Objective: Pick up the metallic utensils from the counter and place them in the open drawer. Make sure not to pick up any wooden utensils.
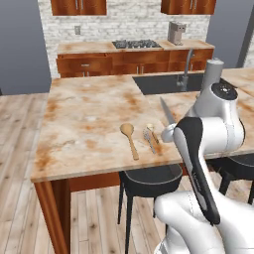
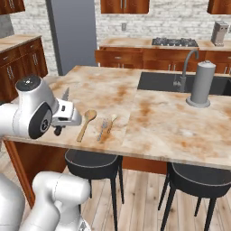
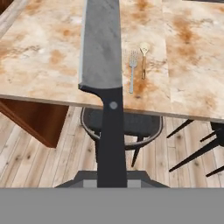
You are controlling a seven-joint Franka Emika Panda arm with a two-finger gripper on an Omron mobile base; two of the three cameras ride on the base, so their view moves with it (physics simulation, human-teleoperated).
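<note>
My gripper [image 3: 112, 177] is shut on the black handle of the knife [image 3: 101, 43]. It holds the silver blade up in the air just off the near edge of the counter [image 1: 89, 119]. The blade [image 1: 167, 111] rises from the hand [image 1: 172, 128]; from the other side the knife [image 2: 66, 94] stands above the gripper [image 2: 64, 104]. The silver fork [image 1: 148, 139] [image 2: 103, 127] [image 3: 132, 70] lies near the counter's front edge. Left of it lies the wooden spoon [image 1: 130, 140] [image 2: 86, 124]. On its other side is a shorter wooden utensil [image 1: 154, 136] [image 2: 109, 124] [image 3: 143, 59]. A drawer [image 2: 118, 56] in the back cabinets appears pulled out.
Black stools [image 1: 149, 181] [image 2: 92, 162] stand under the counter's front edge. A dark sink [image 2: 180, 81] with a faucet is set into the counter's far side. A grey cylinder [image 2: 200, 83] stands beside it. A stove [image 1: 135, 44] is on the back counter.
</note>
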